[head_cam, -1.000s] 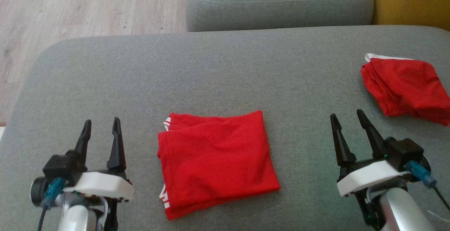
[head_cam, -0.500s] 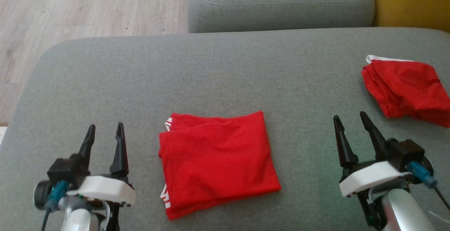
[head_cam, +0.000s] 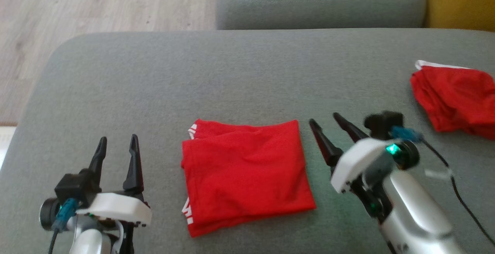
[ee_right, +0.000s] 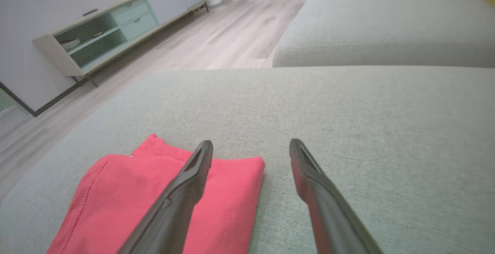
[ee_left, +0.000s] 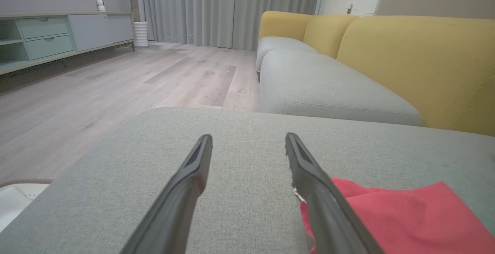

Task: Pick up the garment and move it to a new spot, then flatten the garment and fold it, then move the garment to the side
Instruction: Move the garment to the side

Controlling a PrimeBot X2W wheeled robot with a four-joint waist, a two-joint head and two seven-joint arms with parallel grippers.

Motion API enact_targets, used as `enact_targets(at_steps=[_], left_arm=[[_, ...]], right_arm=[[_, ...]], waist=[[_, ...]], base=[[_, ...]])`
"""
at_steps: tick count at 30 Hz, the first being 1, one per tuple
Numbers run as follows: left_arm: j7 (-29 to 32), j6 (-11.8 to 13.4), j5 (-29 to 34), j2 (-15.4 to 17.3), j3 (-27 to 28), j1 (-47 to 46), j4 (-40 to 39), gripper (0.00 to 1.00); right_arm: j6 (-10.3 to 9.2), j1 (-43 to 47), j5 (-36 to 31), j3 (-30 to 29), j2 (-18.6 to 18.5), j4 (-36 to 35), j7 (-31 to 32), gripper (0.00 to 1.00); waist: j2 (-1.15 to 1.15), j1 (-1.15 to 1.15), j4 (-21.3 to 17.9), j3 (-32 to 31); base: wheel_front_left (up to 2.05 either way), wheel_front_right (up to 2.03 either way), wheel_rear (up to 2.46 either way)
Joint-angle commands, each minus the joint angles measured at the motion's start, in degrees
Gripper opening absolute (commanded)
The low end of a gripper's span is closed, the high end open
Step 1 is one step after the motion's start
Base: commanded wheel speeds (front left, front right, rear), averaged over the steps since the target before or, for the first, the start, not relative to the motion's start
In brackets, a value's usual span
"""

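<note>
garment (head_cam: 245, 174) folded by sofa seat (head_cam: 247, 76) front edge, side-move pending; right gripper (head_cam: 323, 117) just beside it, left gripper (head_cam: 118, 137) near, all jaws wide, empty; next pinch all layers

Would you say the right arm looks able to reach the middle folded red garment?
Probably yes: the right gripper, fingers open, sits just beside the folded garment's right edge, bare cushion between.

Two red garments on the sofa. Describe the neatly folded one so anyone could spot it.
Start at the grey sofa seat, middle front. The folded garment lies there as a flat red rectangle; the other red garment is bunched at the far right.
</note>
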Motion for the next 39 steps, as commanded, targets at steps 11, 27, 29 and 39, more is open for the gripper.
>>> enact_targets(at_steps=[11, 27, 29, 39], left_arm=[[-0.7, -0.34, 0.7, -0.27, 1.87, -3.88, -1.42, 1.0], [-0.7, -0.59, 1.19, -0.55, 2.62, -3.88, -1.28, 1.0], [-0.7, -0.82, 1.25, -0.57, 2.49, -3.99, -1.47, 1.0], [-0.7, -2.33, 1.21, -0.78, -0.2, -5.17, -0.91, 1.0]], right_arm=[[0.39, -9.79, 7.03, 1.72, 2.74, 17.26, 14.28, 1.0], [0.39, -12.32, 16.5, 4.01, 4.26, 20.38, 17.03, 0.0], [0.39, -13.47, 16.5, 4.35, 3.41, 20.04, 15.04, 0.0], [0.39, -18.17, 18.01, 5.24, -0.81, 19.85, 12.28, 0.0]], waist=[[0.0, 0.0, 5.45, 2.0], [0.0, 0.0, 4.74, 1.52], [0.0, 0.0, 3.47, 1.25], [0.0, 0.0, -7.01, 1.29]], base=[[0.0, 0.0, 0.0], [0.0, 0.0, 0.0], [0.0, 0.0, 0.0], [0.0, 0.0, 0.0]])
